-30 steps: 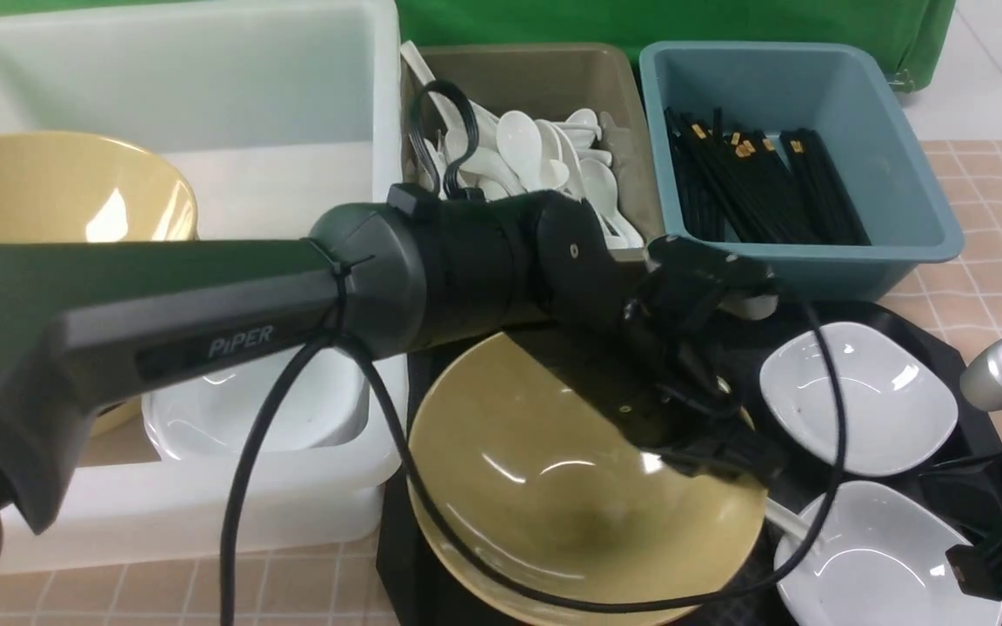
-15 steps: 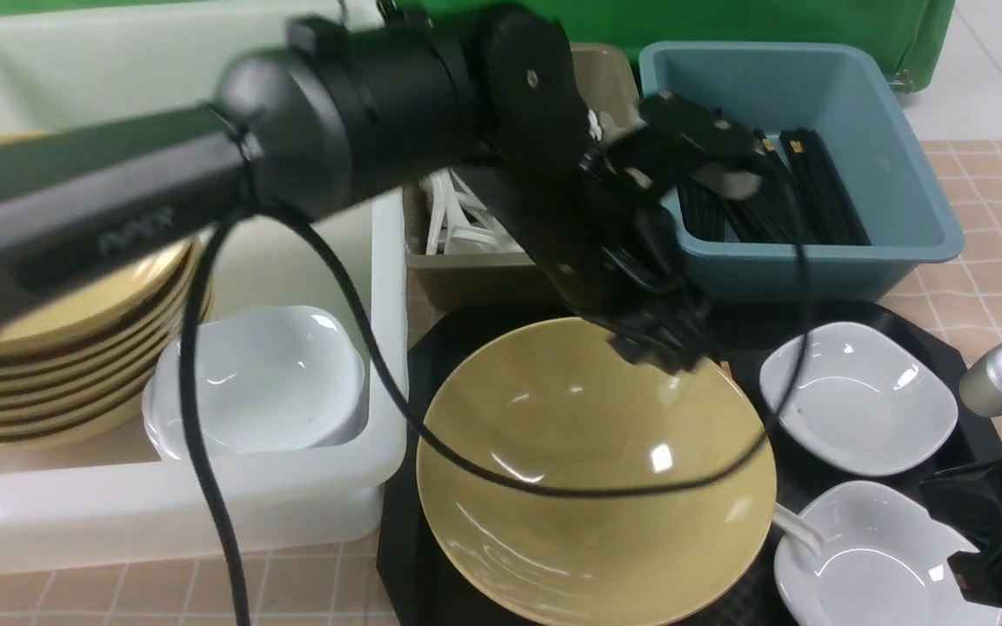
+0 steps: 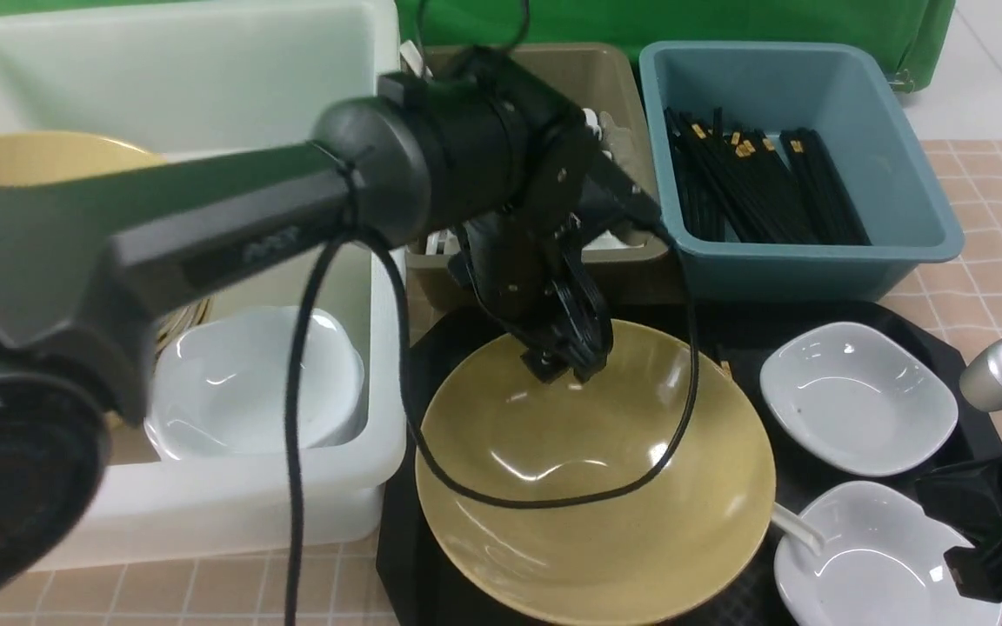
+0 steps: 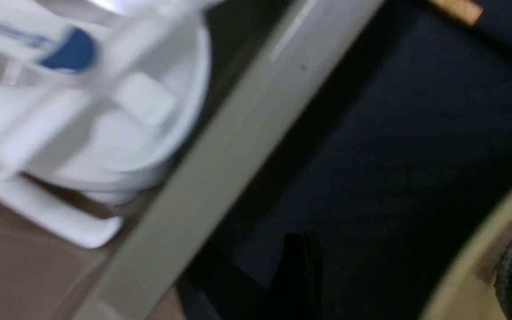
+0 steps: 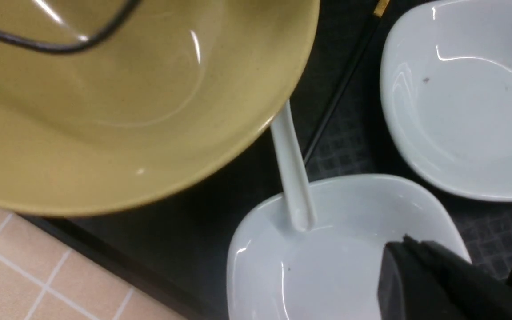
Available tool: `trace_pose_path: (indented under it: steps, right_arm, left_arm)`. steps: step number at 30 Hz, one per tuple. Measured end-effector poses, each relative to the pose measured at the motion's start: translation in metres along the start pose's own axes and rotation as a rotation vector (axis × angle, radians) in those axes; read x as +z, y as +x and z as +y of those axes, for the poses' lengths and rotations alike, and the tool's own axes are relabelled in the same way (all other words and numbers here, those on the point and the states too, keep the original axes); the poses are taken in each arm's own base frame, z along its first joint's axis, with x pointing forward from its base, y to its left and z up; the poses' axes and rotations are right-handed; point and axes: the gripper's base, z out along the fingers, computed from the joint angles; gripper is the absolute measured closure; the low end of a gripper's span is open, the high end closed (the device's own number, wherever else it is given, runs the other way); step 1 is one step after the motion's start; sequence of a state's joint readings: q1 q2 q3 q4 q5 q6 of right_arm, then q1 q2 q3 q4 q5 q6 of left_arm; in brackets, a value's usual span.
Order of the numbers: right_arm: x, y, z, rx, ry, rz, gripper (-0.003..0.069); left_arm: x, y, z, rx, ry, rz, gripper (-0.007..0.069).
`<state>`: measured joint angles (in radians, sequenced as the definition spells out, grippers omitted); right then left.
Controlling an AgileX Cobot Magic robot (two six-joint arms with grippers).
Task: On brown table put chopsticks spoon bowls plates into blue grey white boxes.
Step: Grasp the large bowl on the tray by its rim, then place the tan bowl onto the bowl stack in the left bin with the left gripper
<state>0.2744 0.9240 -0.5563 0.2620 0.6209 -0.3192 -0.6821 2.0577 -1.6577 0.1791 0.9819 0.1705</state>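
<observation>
Okay, nearest: R gripper (image 5: 398,266) pinched together, empty, over near plate (image 3: 866,574). Spoon (image 5: 291,178) handle end on that plate's rim, scoop hidden under bowl (image 3: 588,539). Bowl sits on black tray (image 3: 390,565). L gripper (image 3: 566,369) fingers apart, empty, above bowl's far rim. Farthest: blue box (image 3: 892,174) w/ chopsticks (image 3: 753,191).

Olive-grey plastic tub (image 4: 220,146): pale rim crossing the view on a slant, brown floor inside.
Glossy white plastic soup spoons (image 4: 118,124): heaped in the tub, blurred, a blue mark among them.
Black textured tray (image 4: 394,146): just beside the tub's outer wall.
Mustard-tan glossy bowl (image 4: 469,275): rim only, over the tray.
</observation>
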Motion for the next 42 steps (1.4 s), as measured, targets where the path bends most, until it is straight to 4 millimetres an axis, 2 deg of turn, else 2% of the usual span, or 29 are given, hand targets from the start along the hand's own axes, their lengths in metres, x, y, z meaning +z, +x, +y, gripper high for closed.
trace_pose_path:
  steps: [3,5,7,8,9,11,14,17,20,24,25,26,31,32,33,35,37,39,42]
  right_arm:
    - [0.0,-0.001,0.0,0.0,0.002,-0.006,0.0607]
    - [0.0,-0.001,0.0,-0.001,0.003,-0.01,0.0606]
    - [0.0,-0.001,0.0,-0.002,0.003,-0.01,0.0604]
    - [0.0,-0.001,0.0,-0.002,0.003,-0.01,0.0604]
    - [0.0,-0.001,0.0,-0.002,0.004,-0.012,0.0604]
    - [0.0,-0.001,0.0,-0.002,0.005,-0.014,0.0604]
    - [0.0,-0.001,0.0,-0.002,0.005,-0.016,0.0601]
    - [0.0,-0.002,0.0,0.0,0.004,-0.017,0.06]
    - [0.0,-0.002,0.0,0.0,0.004,-0.017,0.0596]
    - [0.0,-0.002,0.0,0.0,0.005,-0.018,0.0592]
    - [0.0,-0.002,0.0,0.0,0.005,-0.018,0.0592]
    - [0.0,-0.002,0.0,-0.001,0.005,-0.019,0.059]
    - [0.0,-0.002,-0.001,-0.001,0.007,-0.023,0.0587]
    - [0.0,-0.002,-0.001,-0.001,0.007,-0.024,0.0587]
    - [0.0,-0.002,-0.001,-0.001,0.007,-0.024,0.0587]
    - [0.0,-0.002,-0.001,-0.001,0.007,-0.024,0.0583]
    - [0.0,-0.002,-0.001,-0.001,0.007,-0.024,0.0582]
    - [0.0,-0.002,-0.001,-0.001,0.007,-0.024,0.058]
    - [0.0,-0.002,-0.001,-0.001,0.007,-0.024,0.058]
  left_arm:
    - [0.011,0.0,-0.003,-0.009,0.01,0.022,0.0148]
    - [0.014,0.0,-0.003,-0.01,0.011,0.027,0.0187]
    - [0.014,-0.001,-0.002,-0.01,0.007,0.024,0.0275]
    - [0.013,-0.001,-0.002,-0.01,0.007,0.024,0.0284]
    - [0.009,-0.002,-0.001,-0.016,0.007,0.017,0.0348]
    - [0.0,-0.005,0.001,-0.026,0.012,0.004,0.0421]
    - [-0.008,-0.006,0.001,-0.033,0.02,0.003,0.0467]
    - [-0.013,-0.006,0.001,-0.04,0.028,-0.003,0.0479]
    - [-0.027,-0.005,0.001,-0.057,0.048,-0.023,0.0539]
    - [-0.063,-0.003,0.002,-0.074,0.068,-0.104,0.06]
    - [-0.065,-0.003,0.002,-0.073,0.069,-0.11,0.06]
    - [-0.084,-0.001,0.002,-0.065,0.079,-0.156,0.0612]
    - [-0.139,0.009,0.008,-0.034,0.045,-0.289,0.0616]
    - [-0.157,0.015,0.011,-0.044,0.034,-0.328,0.0616]
    - [-0.157,0.015,0.011,-0.045,0.035,-0.328,0.0616]
    - [-0.189,0.026,0.013,-0.056,0.021,-0.41,0.0617]
    - [-0.207,0.033,0.014,-0.059,0.002,-0.451,0.0617]
    - [-0.237,0.052,0.024,-0.099,-0.069,-0.507,0.0618]
    - [-0.265,0.079,0.048,-0.21,-0.191,-0.538,0.0618]
